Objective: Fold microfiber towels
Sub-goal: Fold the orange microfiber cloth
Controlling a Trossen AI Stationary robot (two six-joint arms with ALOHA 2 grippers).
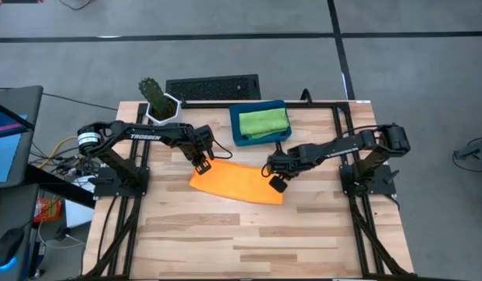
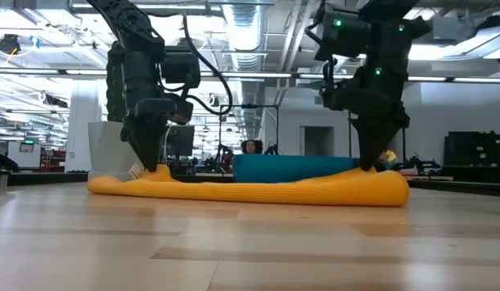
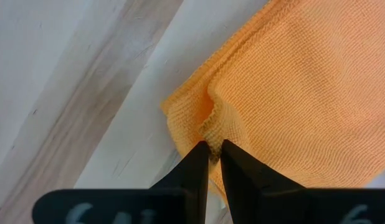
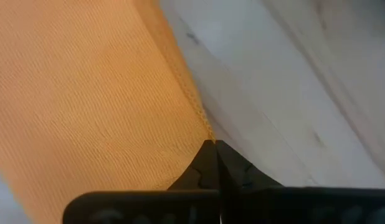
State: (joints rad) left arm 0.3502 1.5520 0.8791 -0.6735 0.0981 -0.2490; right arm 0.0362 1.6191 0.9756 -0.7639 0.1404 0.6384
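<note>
A: Start at the left. What sits beyond the table edge?

B: A dark monitor [image 1: 7, 136] cut off by the frame's edge, with a tangle of cables [image 1: 62, 156] beside it. At the table's back-left corner stands a white pot with a green plant [image 1: 159, 101], and next to it a black grille-like panel [image 1: 214, 87] lies on the floor.

A: And the left gripper?

B: The left gripper [image 1: 203, 164] is down at the left end of the orange towel [image 1: 237, 183]. In the left wrist view its fingers [image 3: 195, 165] are pinched together on a puckered bit of the towel's corner [image 3: 208, 127]; only a sliver of gap shows between them.

A: Where does that towel lie?

B: Flat on the wooden table [image 1: 249, 242], near the middle, angled slightly. From the low view it appears as a long orange roll [image 2: 250, 190], so its layering is hard to judge.

A: Behind it?

B: A dark-blue tray [image 1: 241, 139] holding a green towel [image 1: 264, 122], folded. Whether other cloths lie under it is hidden. In the low view only the tray's wall [image 2: 290, 168] shows.

A: The right side?

B: The right gripper [image 1: 277, 184] is at the towel's right end. The right wrist view shows its fingers [image 4: 202, 168] closed right at the towel's edge [image 4: 199, 118]; how much cloth is caught there is hard to make out.
</note>
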